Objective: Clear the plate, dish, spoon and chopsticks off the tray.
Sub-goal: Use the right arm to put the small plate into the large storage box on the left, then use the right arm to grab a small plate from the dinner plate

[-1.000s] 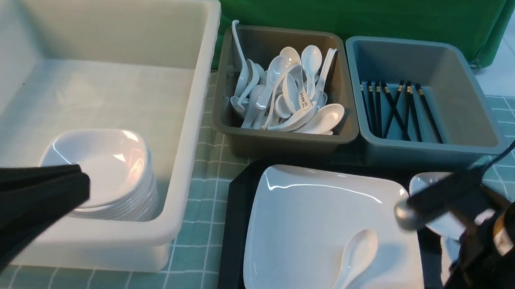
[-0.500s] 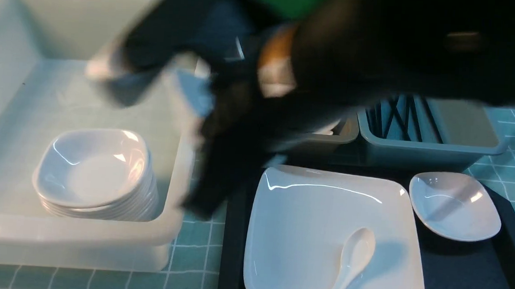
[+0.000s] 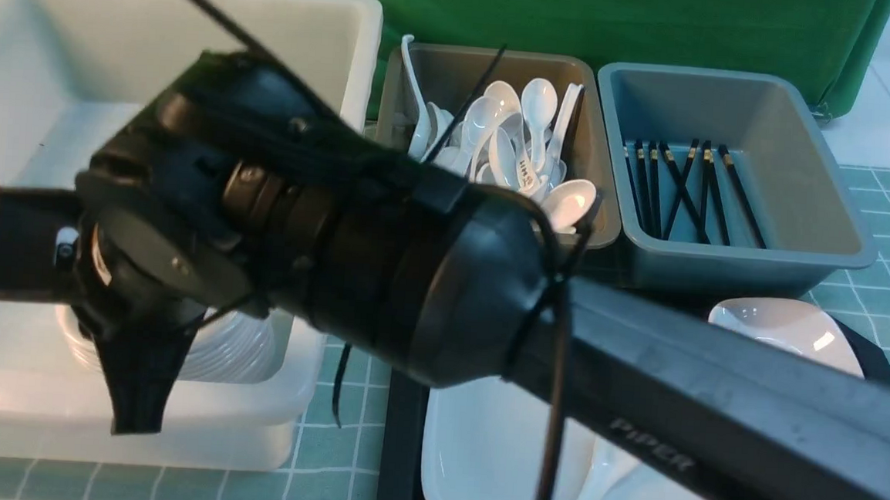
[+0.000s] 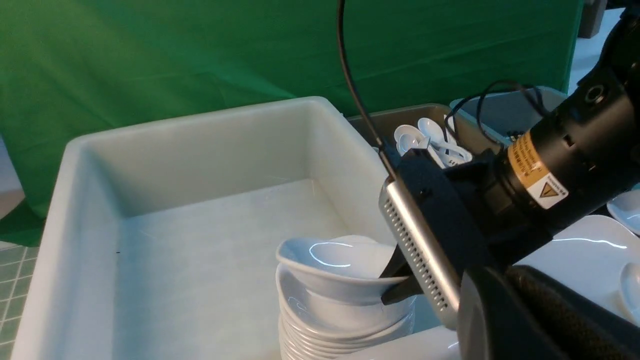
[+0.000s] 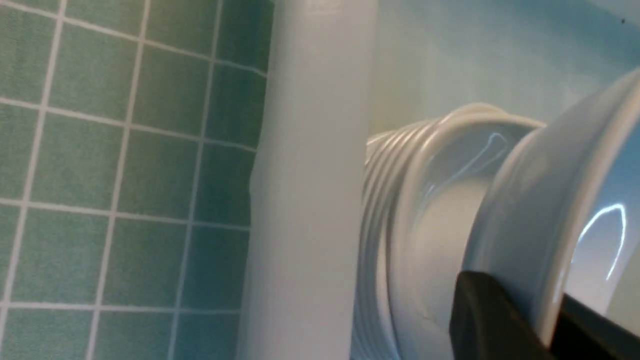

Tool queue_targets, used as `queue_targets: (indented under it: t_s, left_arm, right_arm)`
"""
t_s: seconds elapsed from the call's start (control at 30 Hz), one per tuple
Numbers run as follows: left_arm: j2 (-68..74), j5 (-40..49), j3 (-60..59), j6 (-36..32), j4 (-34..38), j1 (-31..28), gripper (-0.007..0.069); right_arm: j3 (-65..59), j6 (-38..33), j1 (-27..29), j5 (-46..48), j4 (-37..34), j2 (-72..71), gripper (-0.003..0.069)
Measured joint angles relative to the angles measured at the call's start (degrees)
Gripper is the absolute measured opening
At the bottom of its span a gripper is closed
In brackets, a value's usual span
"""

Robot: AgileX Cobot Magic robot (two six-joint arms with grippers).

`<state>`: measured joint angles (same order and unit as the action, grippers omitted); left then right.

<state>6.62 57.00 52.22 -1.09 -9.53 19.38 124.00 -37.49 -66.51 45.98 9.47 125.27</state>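
The right gripper [image 4: 392,282] reaches across into the white tub [image 4: 200,125], its jaws clamped on the rim of a small white dish [image 4: 330,257] that sits tilted on top of the stack of dishes [image 4: 320,335] there. The left gripper [image 4: 500,300] is close to that tub, jaws clenched shut. On the black tray [image 3: 403,433] lie the plate [image 3: 479,453], the spoon [image 3: 599,484] resting on it, and a second small dish [image 3: 788,329] beside the plate; chopsticks [image 3: 680,191] lie in the blue-grey tub [image 3: 800,248]
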Motion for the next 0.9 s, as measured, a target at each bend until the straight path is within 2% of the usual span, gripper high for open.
queue_targets:
  t_s: [0.07,0.13,0.17,0.2,0.3,0.37,0.47,0.5,0.57,0.6,0.63,0.67,0.73,0.77,0.83,0.87,0.9]
  left_arm:
    - [-0.04,-0.05,0.00,0.00,0.00,0.00,0.0017]
    - [-0.04,-0.05,0.00,0.00,0.00,0.00,0.0017]
    - [-0.04,-0.05,0.00,0.04,0.00,0.00,0.0017]
    - [-0.04,-0.05,0.00,0.04,0.00,0.00,0.0017]
    - [-0.04,-0.59,0.00,0.04,0.12,0.00,0.0017]
    - [-0.04,-1.02,0.00,0.04,0.62,0.00,0.0017]
    - [0.11,-1.97,0.00,-0.83,2.63,0.00,0.0017]
    - [0.26,-2.32,0.00,-1.87,3.66,0.00,0.0017]
    - [2.34,-3.39,0.00,-6.88,11.28,0.00,0.0017]
    - [3.49,-3.80,0.00,-8.76,14.16,0.00,0.0017]
    - [3.75,-3.88,0.00,-9.48,14.73,0.00,0.0017]
    - [5.39,-4.30,0.00,-11.51,18.46,0.00,0.0017]
    - [8.62,-5.96,0.00,-14.95,22.83,0.00,0.0017]
    - [8.88,-6.05,0.00,-15.51,23.10,0.00,0.0017]
    - [11.58,-6.63,0.00,-17.77,25.13,0.00,0.0017]
    - [12.36,-6.63,0.00,-18.29,25.44,0.00,0.0017]
    - [12.46,-6.63,0.00,-18.29,25.44,0.00,0.0017]
  right_arm:
    - [0.07,0.00,0.00,0.00,0.94,0.79,0.0079]
    - [0.07,0.79,0.00,0.40,2.83,1.27,0.0133]
    - [0.07,1.66,0.00,0.92,3.53,1.33,0.0220]
    - [0.07,1.85,0.00,1.07,3.70,1.33,0.0242]
    - [0.21,2.97,0.05,3.09,4.30,0.93,0.0448]
    - [0.21,3.13,0.05,5.57,4.46,0.08,0.0526]
    - [0.21,3.83,0.05,10.91,4.56,-2.65,0.0575]
    - [0.21,4.33,0.05,12.42,4.87,-3.65,0.0575]
    - [0.21,8.06,0.17,18.77,7.49,-8.60,0.0526]
    - [-0.08,10.70,0.71,18.86,8.86,-10.72,0.0479]
    - [-0.16,10.70,0.81,18.86,8.86,-11.11,0.0479]
    - [-0.87,13.33,1.89,18.86,9.81,-13.53,0.0412]
    - [-4.35,17.99,5.32,18.86,10.76,-18.58,0.0290]
    - [-4.35,18.39,5.66,18.86,10.81,-18.58,0.0282]
    - [-12.97,22.79,11.51,18.81,11.21,-24.26,0.0210]
    - [-18.12,23.81,14.04,18.76,11.21,-26.76,0.0202]
    - [-18.12,23.94,14.57,18.76,11.21,-26.77,0.0202]
